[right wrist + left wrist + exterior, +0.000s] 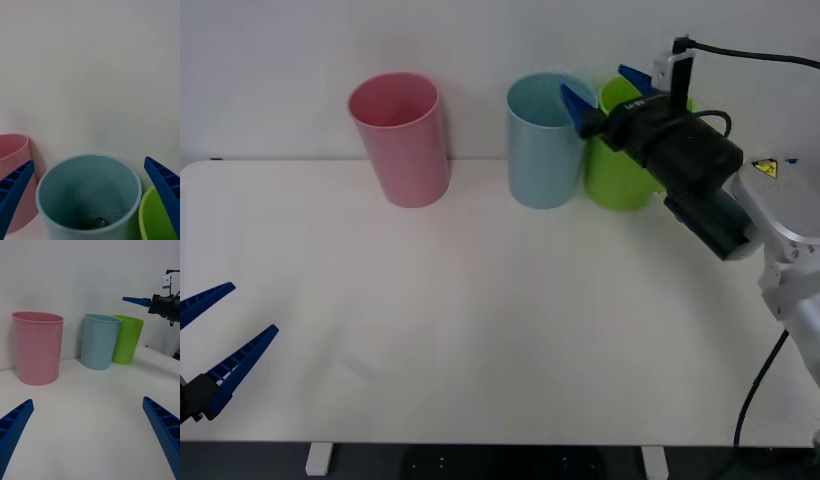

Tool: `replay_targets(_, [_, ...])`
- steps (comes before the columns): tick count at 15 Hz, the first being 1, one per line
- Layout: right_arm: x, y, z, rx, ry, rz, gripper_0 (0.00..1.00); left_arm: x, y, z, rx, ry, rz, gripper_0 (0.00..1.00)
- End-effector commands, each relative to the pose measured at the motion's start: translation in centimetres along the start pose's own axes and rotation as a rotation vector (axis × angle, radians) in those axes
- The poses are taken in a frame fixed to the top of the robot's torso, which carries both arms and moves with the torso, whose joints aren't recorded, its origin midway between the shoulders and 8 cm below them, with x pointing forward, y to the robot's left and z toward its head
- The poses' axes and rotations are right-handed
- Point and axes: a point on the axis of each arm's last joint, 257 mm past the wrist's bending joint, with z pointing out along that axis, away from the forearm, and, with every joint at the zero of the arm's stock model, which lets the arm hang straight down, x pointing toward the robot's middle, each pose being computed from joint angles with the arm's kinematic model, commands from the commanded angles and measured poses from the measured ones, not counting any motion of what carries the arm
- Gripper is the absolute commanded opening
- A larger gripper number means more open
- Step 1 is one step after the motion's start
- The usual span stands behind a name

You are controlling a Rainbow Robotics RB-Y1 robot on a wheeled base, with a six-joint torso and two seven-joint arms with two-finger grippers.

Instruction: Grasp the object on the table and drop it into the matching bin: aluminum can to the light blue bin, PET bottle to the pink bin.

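You are seeing very little of the aluminum can (100, 222): in the right wrist view only a small dark, shiny scrap of it is showing at the bottom of the light blue bin (88, 195), and the bin's near wall is cutting off the rest, so its shape is hard to make out. From the front, the bin's wall (542, 150) is hiding its bottom completely. Your right gripper (608, 92) is hanging above the rims of the light blue bin and the lime green bin (620, 170), its blue fingers (15, 191) spread apart and holding nothing. The pink bin (402, 140) is standing well apart to the left of the blue one, while the green one is standing just beside it. Your left gripper (215, 345) is sitting low at the near left edge of the table (480, 320), fingers apart as well.
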Motion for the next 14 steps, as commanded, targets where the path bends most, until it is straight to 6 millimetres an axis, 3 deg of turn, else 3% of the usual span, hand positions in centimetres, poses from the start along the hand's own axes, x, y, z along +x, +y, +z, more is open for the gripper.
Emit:
replay_targets(1, [1.0,-0.1,-3.7,-0.046,0.022,-0.030,1.00,0.0,0.0,0.0,0.000,0.000,0.000,1.00])
replay_targets(5, [2.5,-0.9,-9.0,-0.084,0.055,-0.066,1.00,0.0,0.0,0.0,0.000,0.000,0.000,1.00])
replay_targets(14, [5.7,-1.9,-23.6,-0.158,0.159,-0.246,1.00,0.0,0.0,0.0,0.000,0.000,0.000,1.00])
